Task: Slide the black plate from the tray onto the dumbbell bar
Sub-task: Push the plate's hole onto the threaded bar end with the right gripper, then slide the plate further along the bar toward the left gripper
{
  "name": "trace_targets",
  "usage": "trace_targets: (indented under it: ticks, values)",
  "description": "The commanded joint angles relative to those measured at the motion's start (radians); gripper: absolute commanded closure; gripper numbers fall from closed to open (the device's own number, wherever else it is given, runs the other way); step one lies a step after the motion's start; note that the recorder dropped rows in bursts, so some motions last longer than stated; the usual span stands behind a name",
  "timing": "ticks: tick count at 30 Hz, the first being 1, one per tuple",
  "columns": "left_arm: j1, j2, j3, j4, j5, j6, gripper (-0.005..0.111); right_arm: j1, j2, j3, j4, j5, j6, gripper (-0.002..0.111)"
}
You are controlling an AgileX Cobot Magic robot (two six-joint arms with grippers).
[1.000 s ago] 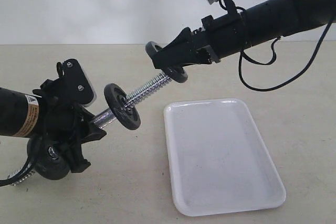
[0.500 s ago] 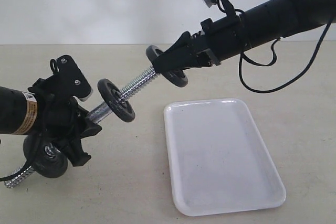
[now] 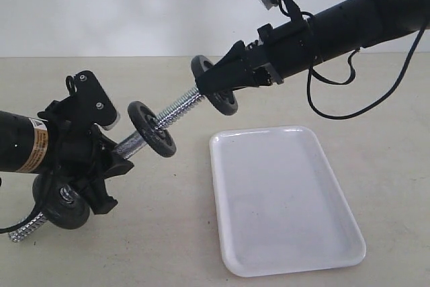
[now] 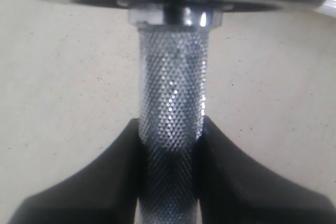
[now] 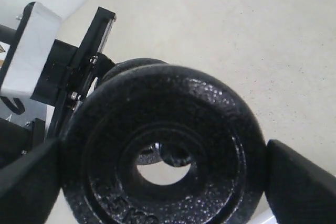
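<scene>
**Black plate held at the raised tip of the bar**

The left arm [image 3: 20, 146] is stretched in low over the bench [image 3: 376, 119] from the left of the exterior view. Its left pincer [image 3: 111, 159] is clenched on the dumbbell bar [image 3: 178, 109]. In the left wrist view the knurled middle of the bar [image 4: 170, 103] is seen pressed between the two black fingers [image 4: 105, 182].

The bar is held aslant. Its lower end points down towards the bench at the near left and its threaded end rises to the right. Two discs are carried on it already. One disc [image 3: 64, 206] is set behind the left pincer, near the low end. A second disc [image 3: 151, 129] is set just ahead of that pincer, where the thread begins.

The right arm [image 3: 349, 21] is reached in from the upper right and sloped downward, with a loose cable [image 3: 349, 109] hung below it. The right pincer [image 3: 208, 84] is closed on the black plate [image 3: 228, 102], which is gripped by its rim on two opposite sides.

The plate is held in the air at the raised tip of the bar, face-on to the thread, and well clear of the tray [image 3: 289, 193]. In the right wrist view the plate [image 5: 210, 129] is seen as a matte, pebbled black disc with a raised rim and a round centre hole. A glint of metal is seen in the upper part of that hole. Whether the tip has entered the hole cannot be told.

The white tray is laid flat on the bench below and to the right.
</scene>
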Motion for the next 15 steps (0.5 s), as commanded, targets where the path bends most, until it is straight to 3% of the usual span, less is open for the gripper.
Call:
trace_targets:
  ticks: [1, 8, 15]
  values:
    - [-0.005, -0.050, -0.036, -0.014, -0.129, 0.022, 0.102, 0.001, -0.018, -0.013, 0.070, 0.032, -0.014, 0.108]
    - [-0.005, -0.050, -0.036, 0.032, -0.150, 0.018, 0.102, 0.001, -0.018, -0.013, 0.076, 0.032, -0.020, 0.108]
    - [-0.005, -0.050, -0.036, -0.013, -0.146, 0.015, 0.102, 0.001, -0.018, -0.013, 0.076, 0.032, -0.020, 0.108]
